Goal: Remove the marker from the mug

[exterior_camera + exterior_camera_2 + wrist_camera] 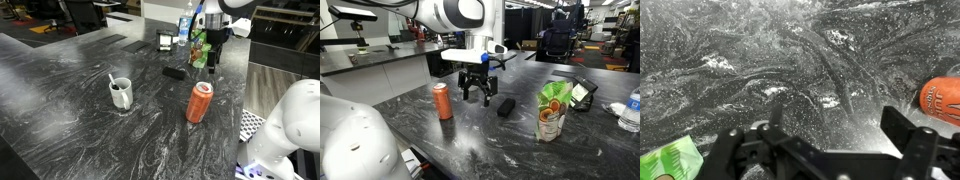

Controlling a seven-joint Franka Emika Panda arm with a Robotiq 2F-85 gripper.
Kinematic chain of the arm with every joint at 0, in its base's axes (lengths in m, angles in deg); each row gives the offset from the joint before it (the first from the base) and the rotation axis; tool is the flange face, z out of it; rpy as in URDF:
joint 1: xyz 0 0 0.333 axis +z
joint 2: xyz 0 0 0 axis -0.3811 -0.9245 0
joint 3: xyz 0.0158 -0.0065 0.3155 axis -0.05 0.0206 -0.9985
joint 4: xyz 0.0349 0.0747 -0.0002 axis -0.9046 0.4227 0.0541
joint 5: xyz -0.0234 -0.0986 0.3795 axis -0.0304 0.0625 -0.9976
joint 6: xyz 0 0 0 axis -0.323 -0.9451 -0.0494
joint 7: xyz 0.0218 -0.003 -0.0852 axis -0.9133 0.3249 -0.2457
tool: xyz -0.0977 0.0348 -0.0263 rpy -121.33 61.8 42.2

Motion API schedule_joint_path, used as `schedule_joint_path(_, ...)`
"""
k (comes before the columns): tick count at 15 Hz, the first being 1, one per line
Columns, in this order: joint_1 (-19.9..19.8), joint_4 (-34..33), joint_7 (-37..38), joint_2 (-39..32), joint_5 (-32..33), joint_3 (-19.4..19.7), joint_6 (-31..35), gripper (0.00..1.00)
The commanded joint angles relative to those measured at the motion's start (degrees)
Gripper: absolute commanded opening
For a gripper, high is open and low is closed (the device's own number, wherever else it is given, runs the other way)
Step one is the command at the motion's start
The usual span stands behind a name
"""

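The white mug [120,95] stands on the dark marbled counter, left of centre in an exterior view. A white marker sits inside it. My gripper [212,67] hangs open and empty over the counter far to the right of the mug, beyond the orange can [200,102]. It also shows in an exterior view [477,97]. In the wrist view the gripper [838,125] has only bare counter between its fingers. The mug is not in the wrist view.
A flat black block [174,72] [505,105] lies near the gripper. A green snack bag [198,50] [553,110] [670,160] stands behind it. The orange can [442,100] [940,98] is close by. A water bottle [631,110] stands farther off.
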Motion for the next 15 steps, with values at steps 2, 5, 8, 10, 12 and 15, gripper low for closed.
schedule_joint_path(2,0.1,-0.1,0.0,0.0,0.0,0.0,-0.1,1.0)
schedule_joint_path(5,0.1,-0.1,0.0,0.0,0.0,0.0,-0.1,1.0)
schedule_joint_path(8,1.4,-0.6,-2.3,-1.1,1.0,-0.7,0.4,1.0)
schedule_joint_path(10,3.1,-1.8,-3.2,-3.0,1.2,-2.2,0.2,1.0)
schedule_joint_path(12,5.4,-2.2,-5.2,-3.6,1.6,-3.4,1.0,1.0)
schedule_joint_path(15,7.1,-1.8,-5.7,-3.4,4.9,-5.4,5.8,1.0)
